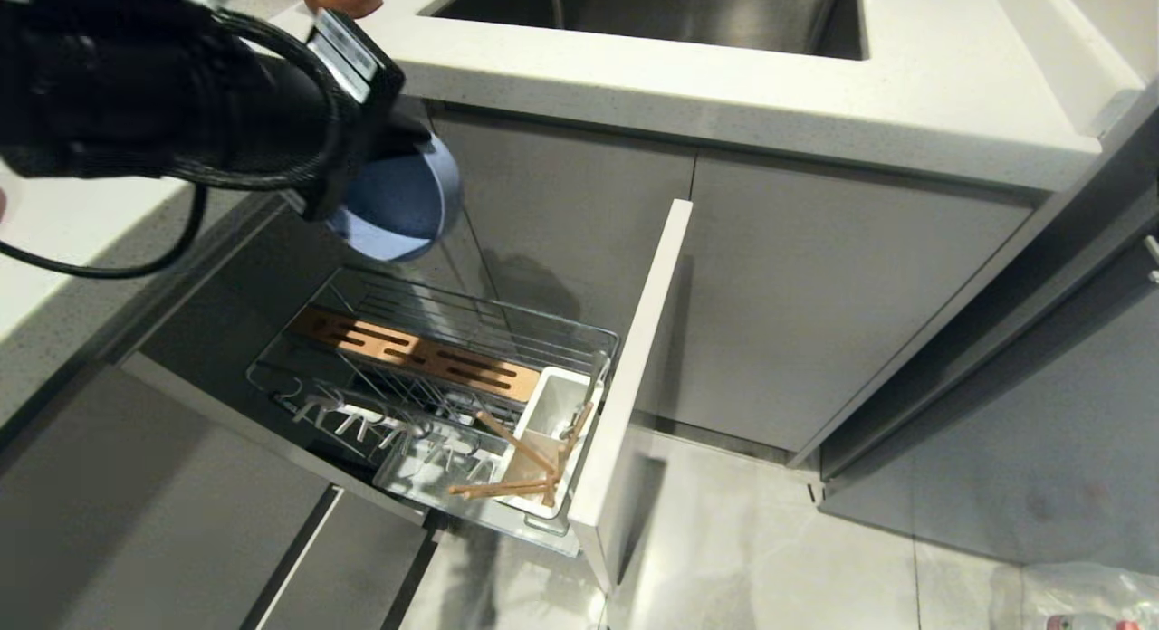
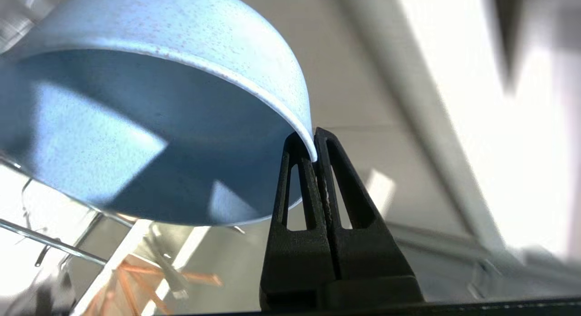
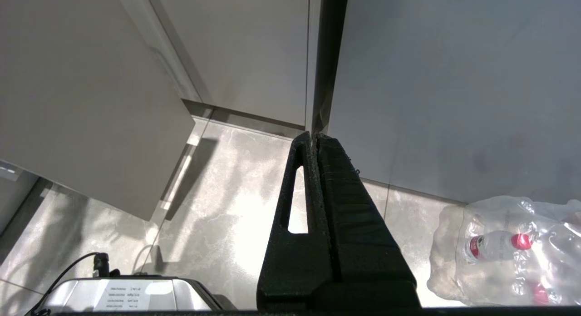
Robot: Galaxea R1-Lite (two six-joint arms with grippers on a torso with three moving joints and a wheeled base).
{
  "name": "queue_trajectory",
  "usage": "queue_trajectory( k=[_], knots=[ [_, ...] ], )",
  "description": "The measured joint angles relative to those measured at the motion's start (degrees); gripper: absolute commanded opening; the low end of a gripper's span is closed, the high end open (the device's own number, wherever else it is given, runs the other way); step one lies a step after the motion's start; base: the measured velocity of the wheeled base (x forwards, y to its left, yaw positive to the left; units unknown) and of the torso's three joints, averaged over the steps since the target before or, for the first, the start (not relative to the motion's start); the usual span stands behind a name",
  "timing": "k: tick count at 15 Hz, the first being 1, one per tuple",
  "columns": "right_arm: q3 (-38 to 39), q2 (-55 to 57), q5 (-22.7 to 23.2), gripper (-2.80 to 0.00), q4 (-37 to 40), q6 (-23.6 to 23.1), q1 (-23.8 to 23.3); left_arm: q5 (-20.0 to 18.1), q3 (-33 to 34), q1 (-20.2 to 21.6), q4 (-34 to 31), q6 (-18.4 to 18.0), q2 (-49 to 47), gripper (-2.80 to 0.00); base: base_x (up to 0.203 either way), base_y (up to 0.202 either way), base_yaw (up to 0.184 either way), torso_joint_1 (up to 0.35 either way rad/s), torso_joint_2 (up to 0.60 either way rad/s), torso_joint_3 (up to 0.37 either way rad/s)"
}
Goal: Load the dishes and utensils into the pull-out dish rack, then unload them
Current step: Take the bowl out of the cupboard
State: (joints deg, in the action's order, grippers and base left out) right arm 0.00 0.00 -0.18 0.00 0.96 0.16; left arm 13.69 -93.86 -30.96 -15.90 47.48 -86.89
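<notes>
Holding the pale blue bowl (image 1: 403, 205) by its rim, your left gripper (image 2: 314, 145) has both fingers pinched on the thin edge, one inside the bowl and one outside. Bowl is in the air, tilted on its side with the opening facing toward the camera, above the back end of the pull-out dish rack (image 1: 435, 377) and just in front of the grey cabinet face below the counter (image 1: 724, 78). It touches nothing but the fingers.

Your rack is pulled out, pale grey front panel (image 1: 634, 386) standing at its open end. Copper-brown slotted strip (image 1: 412, 349) lies lengthwise across the wire basket, nothing seated in it. White utensil caddy (image 1: 552, 440) sits at the panel end; a wooden piece with several joined arms leans in it, tips sticking out over the drip tray. A grey metal spoon (image 1: 587, 399) stands in the caddy's far compartment, against the wire.

Your right gripper (image 3: 315, 139) hangs low over the floor tiles, fingers pressed together on nothing, near a plastic-wrapped pack of bottles (image 3: 508, 252).
</notes>
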Motion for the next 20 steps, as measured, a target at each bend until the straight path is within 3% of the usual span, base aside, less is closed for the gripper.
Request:
queue_trajectory(
  k=[3,5,7,9,13,16,20],
  knots=[
    [0.0,0.0,0.0,-2.8,0.0,0.0,0.0,1.9,-0.6,-1.8,-0.5,-9.4,8.4,-2.8,0.0,0.0,0.0,0.0,0.0,0.0],
    [0.0,0.0,0.0,-2.8,0.0,0.0,0.0,6.5,-2.7,-1.1,-2.4,-19.0,12.7,-2.8,0.0,0.0,0.0,0.0,0.0,0.0],
    [0.0,0.0,0.0,-2.8,0.0,0.0,0.0,9.0,-5.1,3.9,-4.4,-26.7,15.6,-2.8,0.0,0.0,0.0,0.0,0.0,0.0],
    [0.0,0.0,0.0,-2.8,0.0,0.0,0.0,9.5,-8.6,11.9,-8.8,-31.2,17.5,-2.8,0.0,0.0,0.0,0.0,0.0,0.0],
    [0.0,0.0,0.0,-2.8,0.0,0.0,0.0,9.5,-16.4,29.1,-22.3,-35.4,18.2,-2.8,0.0,0.0,0.0,0.0,0.0,0.0],
    [0.0,0.0,0.0,-2.8,0.0,0.0,0.0,8.3,-18.1,39.8,-26.2,-36.8,15.6,-2.8,0.0,0.0,0.0,0.0,0.0,0.0],
    [0.0,0.0,0.0,-2.8,0.0,0.0,0.0,-1.1,-18.8,53.1,-31.6,-37.2,9.5,-2.8,0.0,0.0,0.0,0.0,0.0,0.0]
  ],
)
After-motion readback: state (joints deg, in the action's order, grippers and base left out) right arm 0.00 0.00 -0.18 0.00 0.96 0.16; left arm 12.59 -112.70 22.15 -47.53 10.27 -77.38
